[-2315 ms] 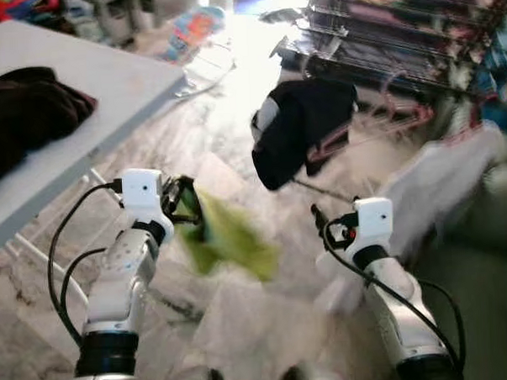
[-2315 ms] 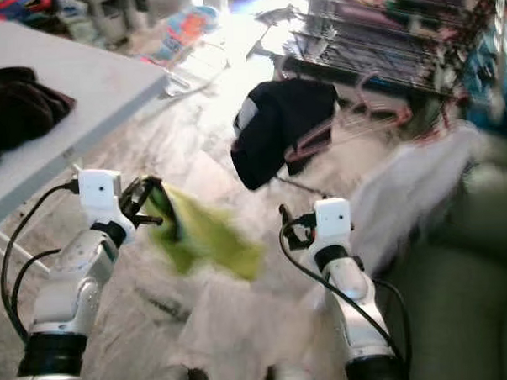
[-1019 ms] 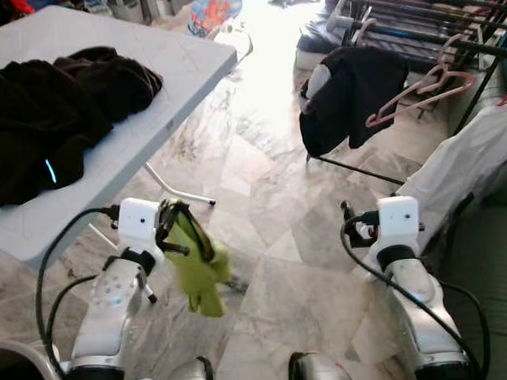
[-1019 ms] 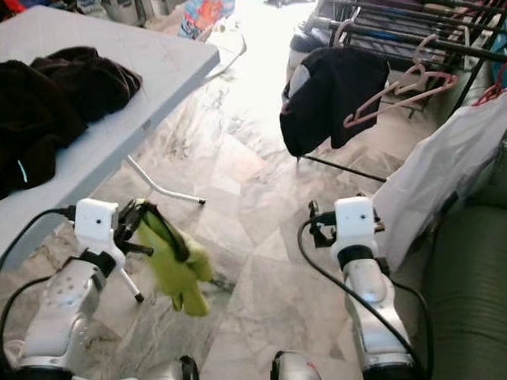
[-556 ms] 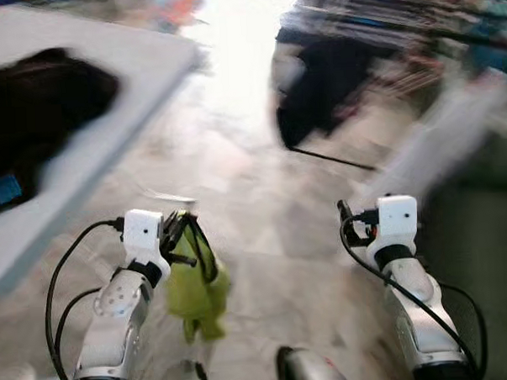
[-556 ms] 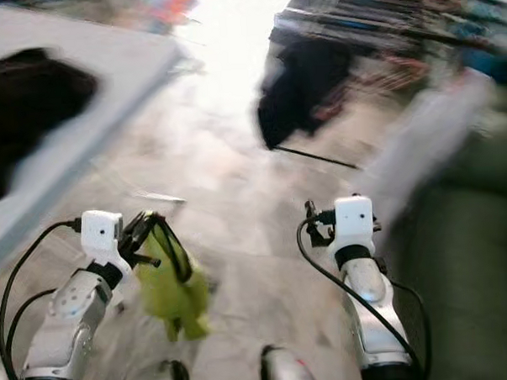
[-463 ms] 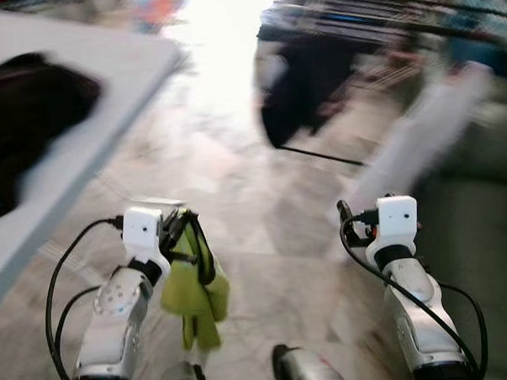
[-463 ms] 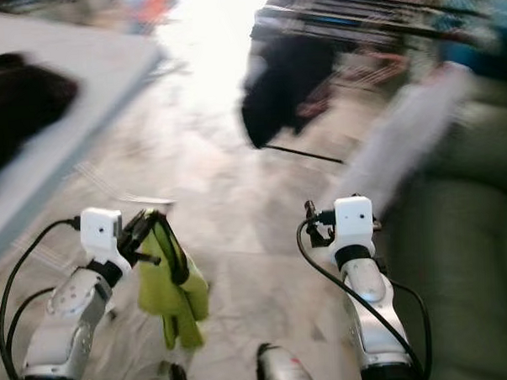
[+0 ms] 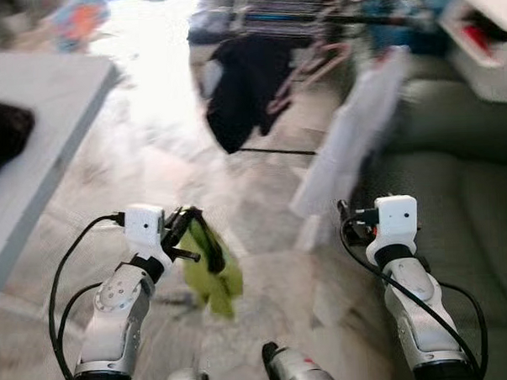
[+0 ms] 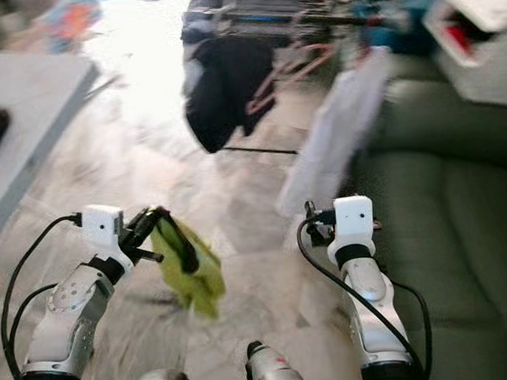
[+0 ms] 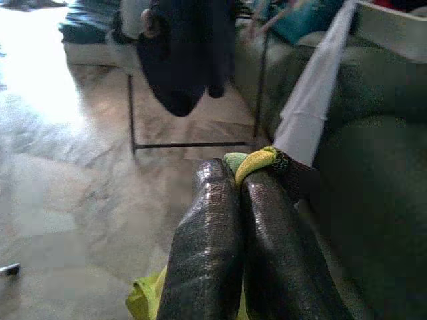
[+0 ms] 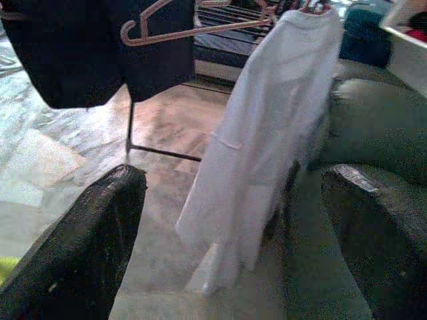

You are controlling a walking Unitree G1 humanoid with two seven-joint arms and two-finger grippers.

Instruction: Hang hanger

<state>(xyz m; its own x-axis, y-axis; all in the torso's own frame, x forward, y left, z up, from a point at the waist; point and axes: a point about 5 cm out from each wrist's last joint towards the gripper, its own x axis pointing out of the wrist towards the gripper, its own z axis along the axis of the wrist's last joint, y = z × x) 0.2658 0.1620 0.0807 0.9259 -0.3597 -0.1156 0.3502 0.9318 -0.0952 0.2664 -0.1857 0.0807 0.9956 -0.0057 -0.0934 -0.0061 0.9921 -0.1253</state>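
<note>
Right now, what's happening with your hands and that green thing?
Left hand shut on green garment. Right hand open, empty. Drying rack ahead across bare floor; white shirt hangs nearby.

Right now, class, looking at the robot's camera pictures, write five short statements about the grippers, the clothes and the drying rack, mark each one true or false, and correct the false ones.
1. The left gripper is shut on a yellow-green garment. True.
2. The right gripper is clamped on a pink hanger. False: its fingers are spread wide with nothing between them; the pink hanger hangs on the drying rack.
3. A white shirt hangs beside a green sofa. True.
4. The dark garment lies flat on the floor. False: it hangs from the rack above the marble floor.
5. The white table stands at the robot's right. False: it is on its left.
</note>
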